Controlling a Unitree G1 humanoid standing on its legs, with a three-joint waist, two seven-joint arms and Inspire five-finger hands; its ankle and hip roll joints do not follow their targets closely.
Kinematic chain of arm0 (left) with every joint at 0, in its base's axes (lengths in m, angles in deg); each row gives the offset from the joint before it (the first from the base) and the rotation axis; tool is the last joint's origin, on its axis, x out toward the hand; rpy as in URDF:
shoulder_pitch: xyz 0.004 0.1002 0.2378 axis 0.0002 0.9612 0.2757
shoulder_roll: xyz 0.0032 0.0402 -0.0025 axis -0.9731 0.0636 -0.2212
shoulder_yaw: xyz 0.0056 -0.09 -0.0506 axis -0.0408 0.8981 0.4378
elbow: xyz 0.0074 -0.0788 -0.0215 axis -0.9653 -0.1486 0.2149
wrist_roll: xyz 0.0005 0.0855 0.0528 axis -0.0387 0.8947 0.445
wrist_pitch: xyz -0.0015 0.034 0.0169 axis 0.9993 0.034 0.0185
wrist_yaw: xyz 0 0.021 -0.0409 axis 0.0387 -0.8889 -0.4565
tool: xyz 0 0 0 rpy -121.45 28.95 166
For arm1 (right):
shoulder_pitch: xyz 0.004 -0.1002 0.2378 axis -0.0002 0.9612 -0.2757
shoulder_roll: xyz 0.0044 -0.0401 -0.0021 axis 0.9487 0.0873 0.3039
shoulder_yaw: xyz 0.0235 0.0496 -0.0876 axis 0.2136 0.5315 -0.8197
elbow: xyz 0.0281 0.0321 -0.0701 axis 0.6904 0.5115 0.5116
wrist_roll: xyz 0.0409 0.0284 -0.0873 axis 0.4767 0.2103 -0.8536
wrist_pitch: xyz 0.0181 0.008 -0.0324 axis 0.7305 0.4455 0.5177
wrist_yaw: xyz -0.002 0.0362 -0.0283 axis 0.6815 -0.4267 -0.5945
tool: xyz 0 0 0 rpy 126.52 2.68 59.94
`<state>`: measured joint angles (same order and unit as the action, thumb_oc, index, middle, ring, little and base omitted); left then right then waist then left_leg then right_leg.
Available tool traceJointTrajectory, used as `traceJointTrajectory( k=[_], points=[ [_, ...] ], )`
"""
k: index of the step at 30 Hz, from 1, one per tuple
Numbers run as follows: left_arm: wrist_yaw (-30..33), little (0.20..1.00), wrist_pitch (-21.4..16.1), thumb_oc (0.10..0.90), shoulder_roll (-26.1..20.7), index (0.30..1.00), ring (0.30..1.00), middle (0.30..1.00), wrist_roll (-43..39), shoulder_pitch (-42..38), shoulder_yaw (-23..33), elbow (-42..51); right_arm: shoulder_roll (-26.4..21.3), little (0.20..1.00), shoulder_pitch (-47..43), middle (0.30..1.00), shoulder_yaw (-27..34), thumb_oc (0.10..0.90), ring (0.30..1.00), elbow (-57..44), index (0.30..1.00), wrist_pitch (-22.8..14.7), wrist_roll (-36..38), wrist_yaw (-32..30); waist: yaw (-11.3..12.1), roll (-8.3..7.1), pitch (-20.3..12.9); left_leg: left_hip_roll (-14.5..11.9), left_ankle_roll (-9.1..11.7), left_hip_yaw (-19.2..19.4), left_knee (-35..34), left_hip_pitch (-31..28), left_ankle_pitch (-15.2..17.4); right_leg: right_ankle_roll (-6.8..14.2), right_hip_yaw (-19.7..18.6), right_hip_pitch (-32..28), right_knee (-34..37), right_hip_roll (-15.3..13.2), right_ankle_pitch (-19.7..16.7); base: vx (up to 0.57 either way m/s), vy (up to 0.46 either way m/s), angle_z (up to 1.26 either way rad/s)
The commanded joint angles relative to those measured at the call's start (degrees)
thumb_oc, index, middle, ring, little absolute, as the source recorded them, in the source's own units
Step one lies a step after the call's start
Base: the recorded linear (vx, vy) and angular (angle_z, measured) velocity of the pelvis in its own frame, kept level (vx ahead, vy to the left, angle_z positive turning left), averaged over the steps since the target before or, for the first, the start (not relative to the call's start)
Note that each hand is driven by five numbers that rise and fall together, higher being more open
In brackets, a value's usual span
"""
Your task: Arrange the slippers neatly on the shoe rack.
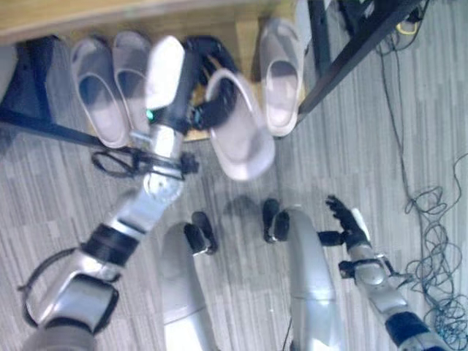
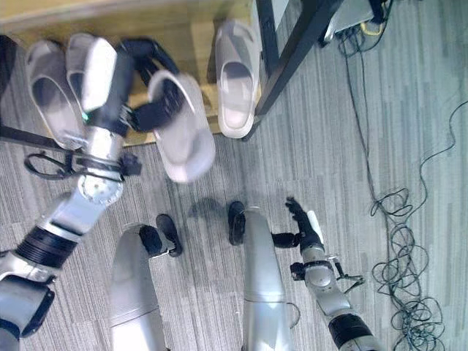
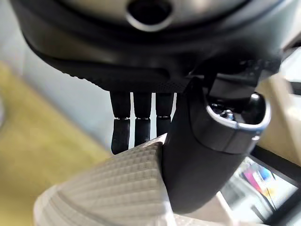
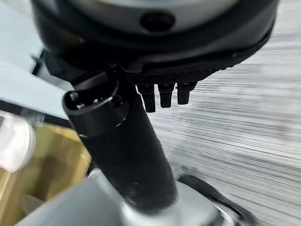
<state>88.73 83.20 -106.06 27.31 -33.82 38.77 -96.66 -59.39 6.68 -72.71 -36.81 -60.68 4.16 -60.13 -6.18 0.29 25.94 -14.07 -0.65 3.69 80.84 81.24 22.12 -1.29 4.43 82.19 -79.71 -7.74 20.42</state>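
Far left on the shoe rack (image 1: 245, 44) you have a pair of pale slippers (image 1: 110, 84), side by side and touching, heels toward you, on the wooden shelf.

Next over, your left robot hand (image 1: 208, 80) is up over the shelf's front edge, dark fingers and thumb curled round the toe end of a third slipper (image 1: 238, 128). That held slipper is tilted, its heel end hanging out past the shelf over the grey carpet (image 1: 351, 168), so it is in the air and not resting on the wood. In the left wrist view the textured sole (image 3: 113, 193) sits pressed against the thumb (image 3: 197, 150), with the fingers (image 3: 136, 127) reaching over it (grip looks firm, but the contact under the sole is hidden).

Just right of it, a fourth slipper (image 1: 281, 77) lies on the shelf beside the rack's dark upright post (image 1: 344, 58), close to the held one; you cannot tell whether they touch.

Far right and low, your right robot hand (image 1: 344, 223) hangs over the carpet, well apart from the rack, fingers straight and loosely spread, holding nothing. Loose cables (image 1: 435, 241) lie on the carpet to its right.
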Motion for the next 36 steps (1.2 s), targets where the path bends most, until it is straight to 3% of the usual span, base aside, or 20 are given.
traceJointTrajectory(
  k=[1,4,5,8,14,20,30,31,32,36],
  points=[
    [8.3,0.3,-1.2,0.4,-3.4,0.3,0.3,0.3,5.0,-10.1,-1.0,0.1,-2.0,0.9,6.3,0.9,0.2,0.8,0.9,-5.3,0.9,-4.6,3.0,-0.8,-1.5,1.76,-5.2,-2.1,-0.4,-5.9,7.4,2.3,9.9,5.8,-3.9,1.7,-9.5,-2.7,12.0,0.19,-0.004,-0.07],
    [10.6,0.3,0.7,0.4,-9.9,0.3,0.3,0.3,8.3,-17.4,-5.0,-3.7,-3.9,0.9,6.4,0.9,0.0,0.8,0.9,-9.5,0.9,-6.0,6.8,1.9,-2.2,1.98,-2.6,-3.3,-1.1,-7.3,19.4,8.2,14.0,6.2,-5.4,7.7,-21.1,-2.3,15.5,0.16,0.022,-0.12],
    [10.6,0.3,0.6,0.4,-9.9,0.3,0.3,0.3,8.2,-17.6,-5.2,-3.8,-3.9,0.9,6.4,0.9,0.0,0.8,0.9,-9.5,0.9,-6.0,6.8,1.9,-2.2,1.99,-2.5,-3.3,-1.0,-7.4,19.6,8.3,14.1,6.2,-5.4,7.7,-21.2,-2.3,15.6,0.17,0.063,-0.05],
    [11.0,0.3,0.2,0.4,-13.1,0.3,0.3,0.3,7.3,-21.7,-8.3,-6.5,-6.3,0.9,8.3,0.9,0.9,0.8,0.9,-13.9,0.9,-6.8,8.0,2.7,-3.3,2.37,3.2,-3.2,-1.3,-10.9,28.9,8.7,17.4,6.3,-7.4,7.8,-30.5,-1.8,18.2,0.12,0.051,-0.15],
    [10.9,0.3,0.1,0.4,-15.2,0.3,0.3,0.3,6.2,-25.1,-15.5,-12.5,-9.8,0.9,15.4,0.9,2.4,0.8,0.9,-20.3,0.9,-7.9,9.5,3.1,-5.5,1.08,3.9,-4.2,-0.5,-13.3,38.5,8.7,21.5,6.7,-10.7,7.8,-39.9,-2.9,22.3,0.09,0.022,-0.1],
    [11.2,0.3,0.1,0.4,-16.3,0.3,0.3,0.3,5.7,-26.3,-19.1,-15.6,-13.2,0.9,18.6,0.9,3.5,0.8,0.9,-24.2,0.9,-8.6,9.8,3.3,-6.9,-0.09,3.9,-5.4,-0.5,-13.2,42.1,8.7,23.2,7.4,-12.5,7.8,-43.2,-3.5,24.2,0.02,0.044,-0.1],
    [9.3,0.3,0.1,0.4,-12.4,0.3,0.3,0.3,6.7,-34.1,-26.7,-23.8,-16.6,0.9,20.4,0.9,4.4,0.8,0.9,-26.4,0.9,-10.2,10.6,4.3,-8.4,-1.69,3.9,-5.1,-0.3,-12.1,44.5,8.7,24.9,8.3,-13.8,7.8,-45.1,-5.3,25.6,0.01,0.039,-0.03],
    [9.0,0.526,0.2,0.551,-12.2,0.526,0.526,0.526,6.8,-34.6,-27.1,-24.4,-16.7,0.9,20.3,0.9,4.4,0.8,0.9,-26.4,0.9,-10.3,10.7,4.3,-8.5,-1.74,3.9,-5.0,-0.2,-12.0,44.7,8.7,25.0,8.3,-13.9,7.8,-45.2,-5.2,25.5,0.03,0.054,-0.02],
    [8.5,0.9,0.3,0.8,-11.5,0.9,0.9,0.9,6.8,-36.1,-28.1,-26.2,-16.9,0.9,19.9,0.9,4.3,0.8,0.9,-26.0,0.9,-10.3,11.1,4.6,-8.7,-1.86,3.9,-4.8,0.0,-12.0,45.0,8.7,25.1,8.3,-14.2,7.8,-45.5,-5.3,25.5,0.03,0.04,-0.01],
    [7.4,0.9,-0.2,0.8,-10.7,0.9,0.9,0.9,5.6,-38.6,-29.7,-28.7,-17.3,0.9,18.8,0.9,4.0,0.8,0.9,-24.9,0.9,-10.3,11.5,4.9,-8.7,-2.13,3.9,-4.8,0.3,-11.7,44.9,8.7,25.2,8.3,-14.5,7.8,-45.7,-5.4,25.2,0.01,0.024,0.0]
  ],
)
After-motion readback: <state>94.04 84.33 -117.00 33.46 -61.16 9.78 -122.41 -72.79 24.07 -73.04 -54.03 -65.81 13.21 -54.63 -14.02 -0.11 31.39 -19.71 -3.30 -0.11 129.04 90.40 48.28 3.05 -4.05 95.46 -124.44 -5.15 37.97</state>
